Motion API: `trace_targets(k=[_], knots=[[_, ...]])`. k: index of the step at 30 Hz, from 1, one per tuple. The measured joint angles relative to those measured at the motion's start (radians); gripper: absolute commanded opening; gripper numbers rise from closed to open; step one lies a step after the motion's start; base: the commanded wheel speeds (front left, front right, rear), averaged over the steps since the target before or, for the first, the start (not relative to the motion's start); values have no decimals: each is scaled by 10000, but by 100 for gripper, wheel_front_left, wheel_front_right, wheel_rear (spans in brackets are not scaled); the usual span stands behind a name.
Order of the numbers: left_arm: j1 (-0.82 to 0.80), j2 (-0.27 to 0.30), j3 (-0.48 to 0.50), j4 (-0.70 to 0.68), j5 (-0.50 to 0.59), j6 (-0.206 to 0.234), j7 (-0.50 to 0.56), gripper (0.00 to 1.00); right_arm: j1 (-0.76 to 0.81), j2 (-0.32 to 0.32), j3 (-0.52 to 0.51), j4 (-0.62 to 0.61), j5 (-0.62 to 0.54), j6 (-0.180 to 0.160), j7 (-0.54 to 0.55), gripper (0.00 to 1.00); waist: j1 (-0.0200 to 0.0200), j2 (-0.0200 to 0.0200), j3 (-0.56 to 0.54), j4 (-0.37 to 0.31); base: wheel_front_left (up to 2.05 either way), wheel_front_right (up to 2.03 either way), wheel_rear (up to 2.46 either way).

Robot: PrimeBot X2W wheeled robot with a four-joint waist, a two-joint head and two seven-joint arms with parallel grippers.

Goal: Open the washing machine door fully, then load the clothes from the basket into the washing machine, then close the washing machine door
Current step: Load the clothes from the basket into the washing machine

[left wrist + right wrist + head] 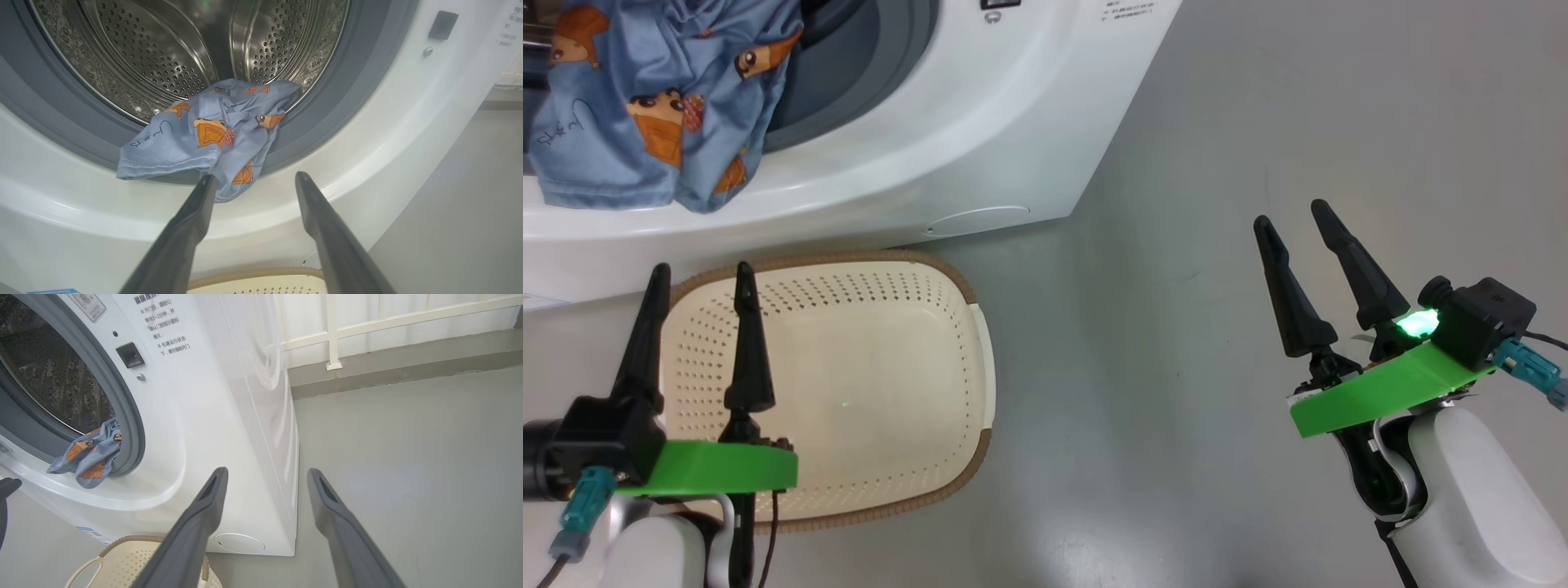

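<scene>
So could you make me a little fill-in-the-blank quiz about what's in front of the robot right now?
1. The basket on the floor looks ____ inside.
2. The garment draped over the lower rim of the opening of the washing machine is mostly ____ in colour.
3. The left pincer and the right pincer both stand ____, gripping nothing.

Missing words: empty; blue; open.
</scene>
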Motion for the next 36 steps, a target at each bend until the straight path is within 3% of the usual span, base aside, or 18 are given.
trace_targets(k=[17, 36], knots=[[-99, -54, 105, 499, -35, -96, 0, 100, 0, 19, -8, 2, 0, 0, 0, 100, 0, -1, 47, -42, 0, 0, 0], [-3467, 556, 180, 4650, -314, -359, 184, 100, -15, 165, 36, 36, 2, 0, 0, 100, 0, 0, 177, -415, 0, 0, 0]])
